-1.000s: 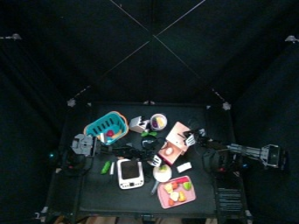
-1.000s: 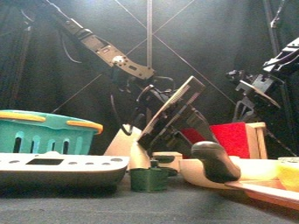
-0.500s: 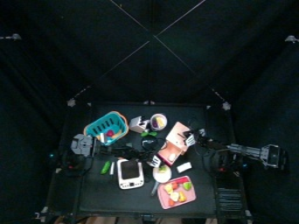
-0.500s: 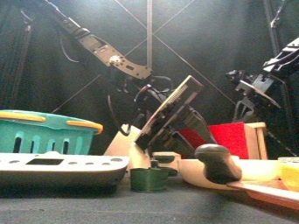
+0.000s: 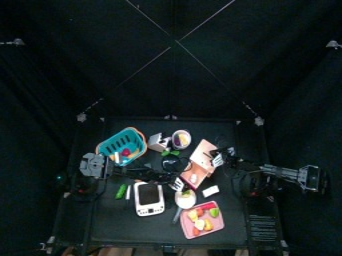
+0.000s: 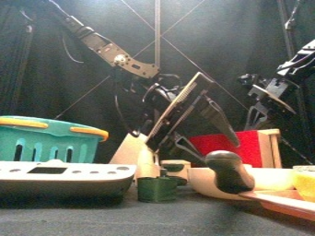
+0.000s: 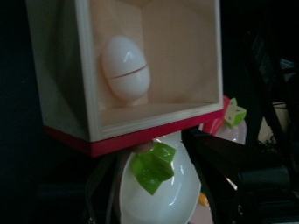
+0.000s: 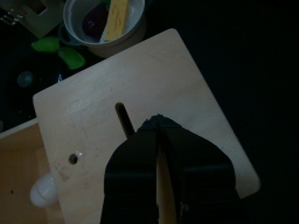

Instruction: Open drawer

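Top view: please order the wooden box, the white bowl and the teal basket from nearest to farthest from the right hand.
1. Wooden box, at the table's middle, just beside the right hand.
2. White bowl, further left, past the box.
3. Teal basket, at the table's left side.

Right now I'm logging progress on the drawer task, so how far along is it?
The drawer already looks pulled out: the left wrist view looks straight into its open wooden tray, with a white egg lying inside. In hand: the left gripper has its fingers spread, gripping nothing. The right gripper is shut, over the wooden panel. Left: backing the arms away.
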You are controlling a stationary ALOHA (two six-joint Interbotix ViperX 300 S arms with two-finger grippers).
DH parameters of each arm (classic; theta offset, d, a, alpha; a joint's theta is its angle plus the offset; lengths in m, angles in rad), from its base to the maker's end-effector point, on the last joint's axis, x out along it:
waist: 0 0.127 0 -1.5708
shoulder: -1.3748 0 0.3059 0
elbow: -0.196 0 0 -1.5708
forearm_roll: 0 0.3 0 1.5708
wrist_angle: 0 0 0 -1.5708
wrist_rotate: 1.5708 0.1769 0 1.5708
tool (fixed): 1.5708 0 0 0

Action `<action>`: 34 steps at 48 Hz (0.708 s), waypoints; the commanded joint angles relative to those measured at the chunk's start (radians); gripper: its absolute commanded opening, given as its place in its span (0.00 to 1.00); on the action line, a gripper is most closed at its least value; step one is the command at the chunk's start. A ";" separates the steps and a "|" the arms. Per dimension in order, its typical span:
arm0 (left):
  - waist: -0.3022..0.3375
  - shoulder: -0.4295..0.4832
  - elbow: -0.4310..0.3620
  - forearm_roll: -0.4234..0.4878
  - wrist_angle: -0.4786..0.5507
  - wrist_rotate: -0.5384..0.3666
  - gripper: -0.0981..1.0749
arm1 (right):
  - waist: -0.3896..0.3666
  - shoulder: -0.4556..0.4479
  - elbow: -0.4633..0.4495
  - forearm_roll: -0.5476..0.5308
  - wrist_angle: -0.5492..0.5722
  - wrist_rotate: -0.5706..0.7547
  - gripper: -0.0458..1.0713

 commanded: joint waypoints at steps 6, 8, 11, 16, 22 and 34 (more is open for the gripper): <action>0.005 -0.077 0.002 0.064 -0.034 0.003 0.85 | 0.000 0.015 0.015 0.009 0.005 -0.005 0.26; 0.005 -0.086 0.008 0.077 -0.041 0.003 0.85 | 0.000 0.014 0.014 0.009 0.005 -0.006 0.26; 0.005 -0.098 0.017 0.091 -0.052 0.002 0.85 | 0.000 0.014 0.014 0.009 0.005 -0.006 0.26; 0.005 -0.114 0.034 0.095 -0.064 0.002 0.85 | 0.000 0.015 0.011 0.009 0.005 -0.006 0.26; 0.008 -0.132 0.054 0.098 -0.074 0.003 0.85 | 0.000 0.015 0.009 0.009 0.005 -0.006 0.26; 0.020 -0.213 0.143 0.164 -0.144 0.009 0.85 | 0.003 -0.012 -0.014 0.002 0.005 -0.008 0.26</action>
